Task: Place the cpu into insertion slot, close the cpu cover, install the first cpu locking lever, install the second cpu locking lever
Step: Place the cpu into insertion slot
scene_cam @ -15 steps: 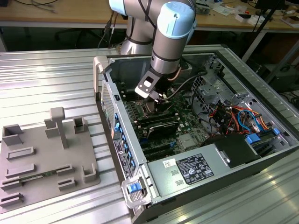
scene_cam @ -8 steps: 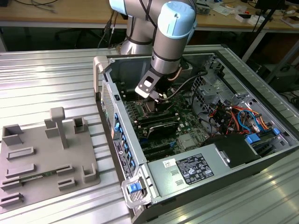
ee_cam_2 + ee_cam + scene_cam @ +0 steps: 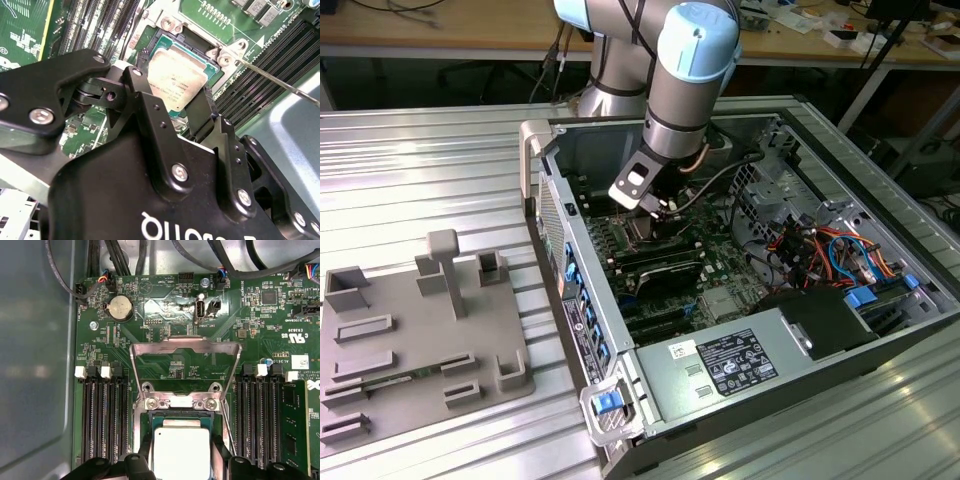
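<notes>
My gripper (image 3: 181,462) is down inside the open computer case (image 3: 552,215), shut on the cpu (image 3: 181,450), whose silver-grey top faces up. One black finger (image 3: 137,82) presses one edge of the cpu (image 3: 177,82) and another finger (image 3: 201,107) presses the opposite edge. The chip sits over the dark insertion slot (image 3: 150,419), level with its rim or just above it. The cpu cover (image 3: 185,342) stands swung open past the socket's hinge. A thin locking lever (image 3: 275,82) sticks out free beside the socket. In the exterior view the gripper (image 3: 655,212) hangs over the motherboard.
Black memory slots (image 3: 102,420) (image 3: 257,415) run along both sides of the socket. A coin battery (image 3: 121,307) and cables lie beyond the cover. A power supply (image 3: 730,365) fills the case's near end. A grey fixture plate (image 3: 420,340) lies on the table at the exterior view's left.
</notes>
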Tool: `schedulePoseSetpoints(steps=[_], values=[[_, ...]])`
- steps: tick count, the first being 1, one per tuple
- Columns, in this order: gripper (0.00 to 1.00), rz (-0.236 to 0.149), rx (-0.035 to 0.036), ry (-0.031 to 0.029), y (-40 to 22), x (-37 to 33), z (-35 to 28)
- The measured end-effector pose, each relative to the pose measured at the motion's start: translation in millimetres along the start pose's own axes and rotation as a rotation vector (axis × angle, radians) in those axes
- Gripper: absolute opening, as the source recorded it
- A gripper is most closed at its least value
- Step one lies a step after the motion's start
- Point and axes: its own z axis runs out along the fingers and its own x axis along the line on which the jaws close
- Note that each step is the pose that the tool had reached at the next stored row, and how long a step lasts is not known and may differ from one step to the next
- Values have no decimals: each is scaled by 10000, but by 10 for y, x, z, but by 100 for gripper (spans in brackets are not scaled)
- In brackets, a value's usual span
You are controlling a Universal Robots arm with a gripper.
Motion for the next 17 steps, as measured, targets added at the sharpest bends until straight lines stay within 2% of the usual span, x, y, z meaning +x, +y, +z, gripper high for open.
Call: schedulePoseSetpoints(steps=[17], values=[[55,-64,9,-11,14,-1,56]])
